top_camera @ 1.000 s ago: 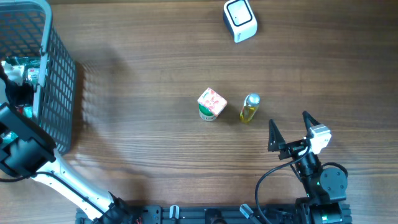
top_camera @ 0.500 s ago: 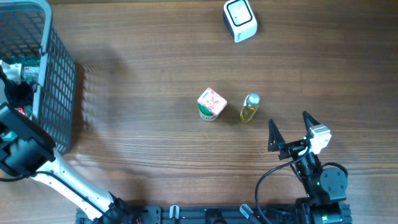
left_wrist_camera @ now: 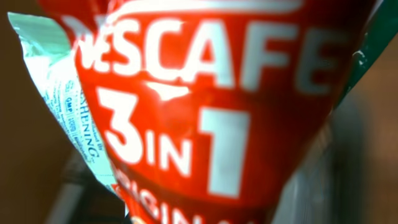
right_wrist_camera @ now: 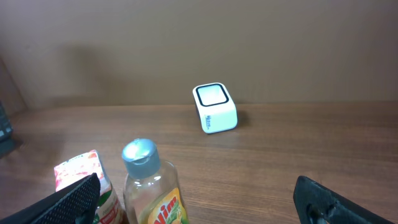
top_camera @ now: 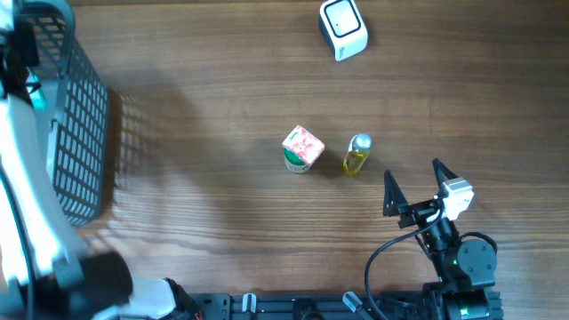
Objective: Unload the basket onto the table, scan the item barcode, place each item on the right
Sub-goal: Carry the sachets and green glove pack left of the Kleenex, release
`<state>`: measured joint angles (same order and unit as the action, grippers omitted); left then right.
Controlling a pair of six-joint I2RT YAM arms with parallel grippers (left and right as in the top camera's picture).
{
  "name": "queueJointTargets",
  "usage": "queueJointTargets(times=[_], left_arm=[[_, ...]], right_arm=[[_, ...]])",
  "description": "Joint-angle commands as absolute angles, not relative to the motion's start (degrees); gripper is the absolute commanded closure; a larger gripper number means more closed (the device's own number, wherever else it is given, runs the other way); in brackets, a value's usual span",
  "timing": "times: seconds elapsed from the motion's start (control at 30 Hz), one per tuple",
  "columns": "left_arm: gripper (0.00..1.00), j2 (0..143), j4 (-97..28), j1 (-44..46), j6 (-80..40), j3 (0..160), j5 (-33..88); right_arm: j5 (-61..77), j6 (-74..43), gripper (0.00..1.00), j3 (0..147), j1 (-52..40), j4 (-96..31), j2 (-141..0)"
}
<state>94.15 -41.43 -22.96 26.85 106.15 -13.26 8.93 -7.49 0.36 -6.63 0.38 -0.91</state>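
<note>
One item mattered here: the red Nescafe sachet (left_wrist_camera: 186, 118) filled the left wrist view, tight against the lens, with a pale green packet (left_wrist_camera: 53, 87) pressed to its side. We judged the pick done. The left gripper was clamped shut, and with the sachet that close to the camera we took it as pinched on the sachet, though its fingers were nowhere in frame. Left to do, by our read: carry it over to the scanner (top_camera: 342, 28) and show the barcode to its window. The sachet was far left of the scanner, up with the left arm (top_camera: 22, 178), which was a white blur over the basket (top_camera: 84, 133). Overhead we couldn't spot the sachet itself. Toward the robot from the scanner, mid-table, sat a small carton (top_camera: 302, 148) and a yellow bottle (top_camera: 356, 155), just beside each other, not touching as far as we could tell. The right gripper (top_camera: 413, 173) hung further out from the scanner than the bottle, jaws spread wide, holding nothing. Hidden: any barcode, since only the printed front showed; whether the green packet was gripped too or just clinging; what lay in the basket.
</note>
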Motion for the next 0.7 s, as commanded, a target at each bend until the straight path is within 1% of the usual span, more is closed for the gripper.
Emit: queueJointTargets(times=[0.0,0.13,0.2,0.27,0.4,0.47,0.57,0.67], left_arm=[[0.95,84.4,-38.1,-18.6,26.0,106.9,-16.2],[0.96,77.9,-38.2,-10.9,19.6,106.9,-15.9],[0.96,75.4,-42.1,-4.1,12.4,106.9,-15.9],[0.96,75.3,-46.5,-0.1,8.6,106.9,-16.0],[0.96,77.3,-56.2,4.9,2.3,106.9,-15.9],[0.96,79.8,-63.0,7.2,-4.6,106.9,-15.9],[0.96,83.5,-69.9,9.0,-12.0,106.8,-15.9],[0.96,89.0,-75.3,10.5,-14.5,106.8,-13.8]], right_arm=[[8.6,-7.6,0.00,0.3,-6.4,0.6,-0.8],[8.6,-7.6,0.00,0.3,-6.4,0.6,-0.8],[8.6,-7.6,0.00,0.3,-6.4,0.6,-0.8],[8.6,-7.6,0.00,0.3,-6.4,0.6,-0.8],[8.6,-7.6,0.00,0.3,-6.4,0.6,-0.8],[8.6,-7.6,0.00,0.3,-6.4,0.6,-0.8],[8.6,-7.6,0.00,0.3,-6.4,0.6,-0.8],[8.6,-7.6,0.00,0.3,-6.4,0.6,-0.8]])
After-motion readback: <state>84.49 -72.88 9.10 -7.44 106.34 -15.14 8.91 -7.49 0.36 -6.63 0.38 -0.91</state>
